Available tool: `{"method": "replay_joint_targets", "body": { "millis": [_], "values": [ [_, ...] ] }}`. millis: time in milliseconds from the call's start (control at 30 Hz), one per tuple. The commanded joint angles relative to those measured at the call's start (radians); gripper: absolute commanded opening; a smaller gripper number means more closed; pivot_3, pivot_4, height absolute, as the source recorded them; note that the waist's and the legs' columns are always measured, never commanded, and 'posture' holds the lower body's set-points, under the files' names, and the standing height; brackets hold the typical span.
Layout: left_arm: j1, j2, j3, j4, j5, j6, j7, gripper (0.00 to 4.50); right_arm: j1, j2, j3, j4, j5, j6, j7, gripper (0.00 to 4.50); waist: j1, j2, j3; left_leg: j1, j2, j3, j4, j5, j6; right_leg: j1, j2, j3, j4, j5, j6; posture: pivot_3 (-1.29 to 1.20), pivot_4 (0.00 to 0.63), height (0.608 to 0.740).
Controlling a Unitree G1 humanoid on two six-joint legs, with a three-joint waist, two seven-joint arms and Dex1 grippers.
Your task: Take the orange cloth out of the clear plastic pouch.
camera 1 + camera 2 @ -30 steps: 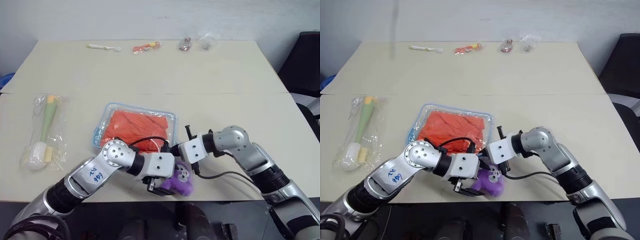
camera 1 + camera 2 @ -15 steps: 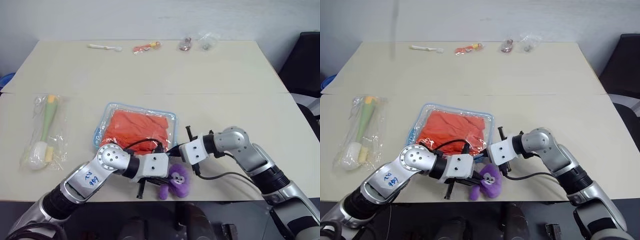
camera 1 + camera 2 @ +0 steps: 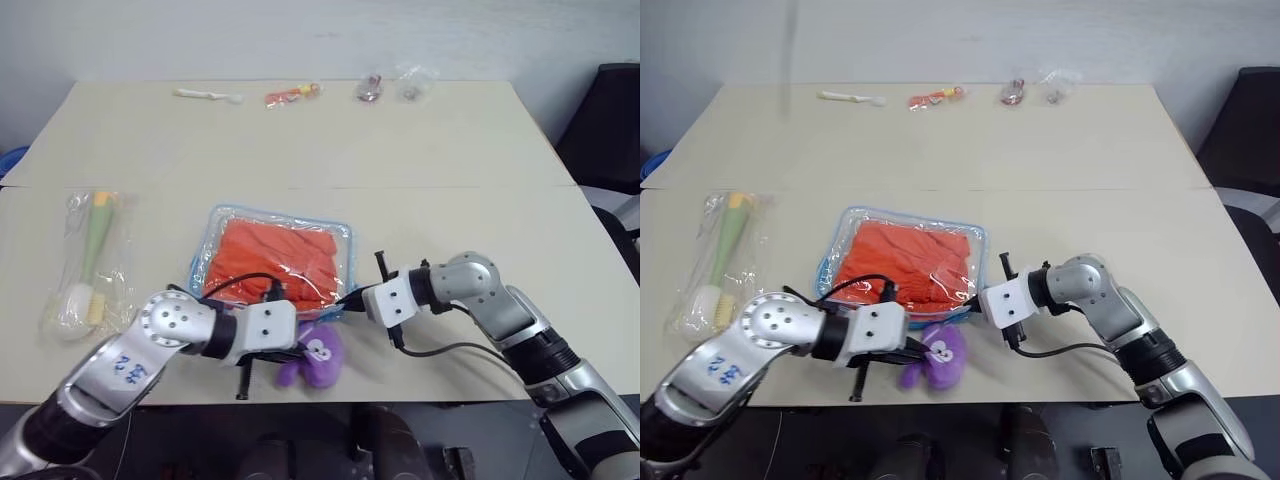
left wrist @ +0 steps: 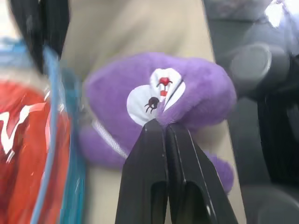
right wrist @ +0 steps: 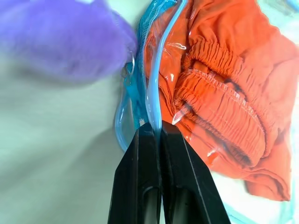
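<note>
The left pincer (image 4: 164, 126) is now being held shut on the purple plush toy (image 3: 312, 357), its black fingers (image 4: 149, 158) pressed together on a pinch of the toy's fabric; a second ago those fingers were standing apart beside the toy. Since then the toy is being dragged along the near edge of the counter (image 3: 470, 150) toward the robot's left. A thin cord (image 4: 108, 138) is seen running from the toy to the pouch's blue trim, so the toy is judged to be serving as the zipper pull, and the zipper is probably being drawn open by this sideways pull.

The right pincer (image 5: 156, 133) is being kept where it was, its fingers closed on the blue-trimmed edge of the clear plastic pouch (image 3: 340, 236) at the near right corner, anchoring the pouch against the pull.

The orange cloth (image 3: 272, 258) is lying folded and wrinkled inside the pouch, which is resting flat on the counter just beyond the two pincers. Nothing of the cloth is being drawn out yet. How far the zipper is parted cannot be told from these views. A crinkly bag with a green-and-white stick (image 3: 88, 262) is lying well apart on the left, untouched
</note>
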Motion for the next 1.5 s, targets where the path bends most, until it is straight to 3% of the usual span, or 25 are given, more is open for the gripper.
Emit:
{"method": "replay_joint_targets", "body": {
  "millis": [33,300,567,833,1000,1100,1367,1467,1500],
  "values": [
    [0.091,0.077,0.149,-0.056,-0.039,0.001,-0.021,0.01,-0.008,-0.033,-0.062,0.008,0.018,-0.021,-0.007,0.00,-0.001,0.000,0.000,0.000,0.000,0.000,0.000,0.000,0.000,0.000,0.000,0.000,0.000,0.000,0.000,0.00,0.150,0.740],
    [0.255,0.138,0.473,-0.069,-0.127,0.053,-0.031,0.01,-0.010,-0.074,-0.090,0.045,0.020,-0.073,0.003,0.00,-0.001,0.001,0.000,0.000,0.000,-0.001,-0.001,0.000,0.000,0.000,0.000,-0.001,-0.001,0.000,-0.001,0.00,0.150,0.740],
    [0.500,0.163,0.800,0.143,-0.024,-0.058,-0.100,0.01,0.014,-0.126,-0.118,0.058,0.052,-0.141,0.029,0.00,-0.002,0.001,0.001,0.000,0.002,0.000,-0.001,-0.001,-0.001,0.000,0.003,-0.001,-0.001,-0.001,-0.001,0.00,0.150,0.740],
    [0.521,0.163,0.793,0.330,0.052,-0.246,-0.080,0.01,-0.003,-0.132,-0.112,0.071,0.071,-0.167,0.048,0.00,-0.002,0.001,0.001,0.001,0.003,0.001,-0.002,-0.001,-0.002,-0.001,0.004,0.000,-0.001,-0.001,-0.002,0.00,0.150,0.740],
    [0.462,0.134,0.732,0.304,-0.007,-0.200,-0.057,0.01,-0.006,-0.123,-0.110,0.053,0.082,-0.128,0.055,0.00,-0.001,0.001,0.001,0.001,0.003,0.002,-0.003,-0.001,-0.003,-0.001,0.004,0.000,-0.001,-0.001,-0.002,0.00,0.150,0.740],
    [0.448,0.120,0.702,0.288,-0.014,-0.190,-0.046,0.70,-0.001,-0.125,-0.109,0.031,0.098,-0.085,0.068,0.71,-0.002,0.001,0.001,0.001,0.003,0.002,-0.003,-0.001,-0.003,-0.001,0.004,0.000,-0.001,-0.001,-0.002,0.00,0.150,0.740],
    [0.496,0.134,0.774,0.241,-0.069,-0.168,-0.110,3.29,0.063,-0.161,-0.152,-0.065,0.149,0.003,0.080,3.56,0.000,0.001,0.001,0.000,0.004,0.002,-0.003,-0.001,-0.003,-0.002,0.005,0.000,-0.001,-0.001,-0.002,0.00,0.150,0.740],
    [0.462,0.189,0.864,0.218,-0.129,-0.100,-0.159,4.25,0.117,-0.181,-0.221,-0.182,0.255,0.201,0.059,4.50,0.002,0.001,0.001,0.000,0.004,0.001,-0.003,-0.002,-0.003,-0.002,0.005,-0.001,-0.001,-0.001,-0.003,0.00,0.150,0.740],
    [0.414,0.223,0.885,0.202,-0.199,-0.042,-0.180,4.48,0.138,-0.192,-0.250,-0.225,0.306,0.267,0.058,4.50,0.004,0.001,0.001,0.000,0.004,0.001,-0.002,-0.002,-0.003,-0.002,0.005,-0.001,-0.001,-0.002,-0.003,0.00,0.150,0.740]
  ]
}}
